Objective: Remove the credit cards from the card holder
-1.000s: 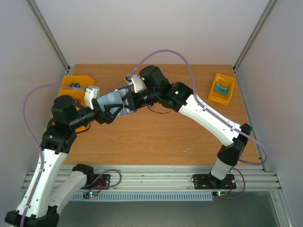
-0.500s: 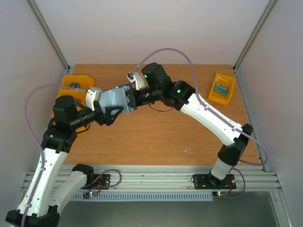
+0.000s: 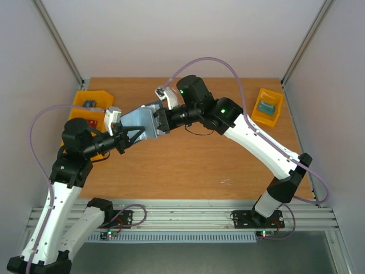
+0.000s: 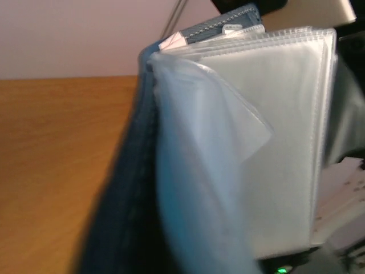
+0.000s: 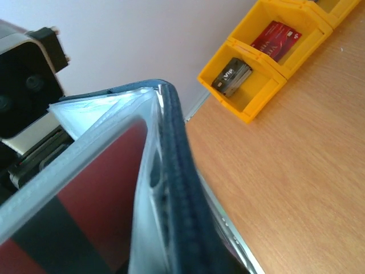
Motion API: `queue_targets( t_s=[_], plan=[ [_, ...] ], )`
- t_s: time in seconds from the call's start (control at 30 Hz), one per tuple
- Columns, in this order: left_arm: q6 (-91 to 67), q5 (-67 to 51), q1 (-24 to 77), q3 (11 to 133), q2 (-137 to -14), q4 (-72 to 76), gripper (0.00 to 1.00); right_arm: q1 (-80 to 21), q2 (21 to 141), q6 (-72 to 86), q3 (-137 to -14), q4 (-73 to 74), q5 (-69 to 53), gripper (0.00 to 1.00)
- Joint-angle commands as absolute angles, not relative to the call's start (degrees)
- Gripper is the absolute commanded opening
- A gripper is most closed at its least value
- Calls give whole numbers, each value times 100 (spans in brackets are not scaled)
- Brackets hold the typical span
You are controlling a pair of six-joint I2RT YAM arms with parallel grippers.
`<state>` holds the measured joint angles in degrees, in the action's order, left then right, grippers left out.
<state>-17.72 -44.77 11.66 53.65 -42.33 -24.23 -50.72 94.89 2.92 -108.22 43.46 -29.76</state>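
Right pincer (image 3: 161, 121), reaching in from three o'clock, is clamped tight on the small dark navy folding card holder (image 3: 144, 119), which hangs open in the air over the wooden table (image 3: 188, 165), toward ten o'clock of its middle. Left pincer (image 3: 130, 135) meets the fanned clear plastic sleeves (image 4: 274, 131) from eight o'clock; whether it grips them cannot be told. A pale pink card corner (image 4: 171, 41) peeks out on top. A row of yellow plastic bins (image 3: 97, 93) sits at nine o'clock, another yellow bin (image 3: 261, 117) at two o'clock.
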Motion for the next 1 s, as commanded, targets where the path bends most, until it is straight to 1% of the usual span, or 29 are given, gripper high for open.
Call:
queue_targets(
  t_s=[0.0, 0.03, 0.07, 0.17, 0.33, 0.47, 0.53, 0.63, 0.73, 0.8, 0.97],
  plan=[
    [-2057, -4821, 1167, 5281, -4182, -2070, 5, -5081, 8982, -163, -10673, 4258, -3275, 8],
    [-2079, -4825, 1169, 5290, -4177, -2050, 1, -5062, 8926, -182, -10615, 4254, -3266, 12],
    [-2117, -4819, 1165, 5297, -4166, -2039, 0, -5024, 8881, -192, -10591, 4266, -3275, 14],
    [-2269, -4831, 1148, 5292, -4137, -1937, 0, -4929, 8774, -259, -10544, 4352, -3308, 26],
    [-2456, -4968, 1134, 5269, -4089, -1806, 0, -4825, 8560, -545, -10486, 4591, -3276, 42],
    [-2426, -4834, 1134, 5290, -4113, -1861, 0, -4819, 8351, -922, -10480, 4758, -3167, 54],
    [-2426, -4769, 1133, 5283, -4145, -1860, 0, -4850, 8339, -968, -10501, 4803, -2915, 57],
    [-2437, -4817, 1134, 5273, -4156, -1772, 0, -4986, 8394, -1157, -10509, 4910, -2573, 58],
    [-2422, -4906, 1134, 5306, -4203, -1720, 0, -4995, 8363, -1341, -10424, 5004, -2617, 59],
    [-2458, -4969, 1133, 5325, -4218, -1603, 0, -4992, 8306, -1448, -10286, 5093, -2473, 54],
    [-2439, -5163, 1134, 5296, -4169, -1247, 0, -4992, 8288, -1604, -10325, 5287, -2422, 36]
  ],
)
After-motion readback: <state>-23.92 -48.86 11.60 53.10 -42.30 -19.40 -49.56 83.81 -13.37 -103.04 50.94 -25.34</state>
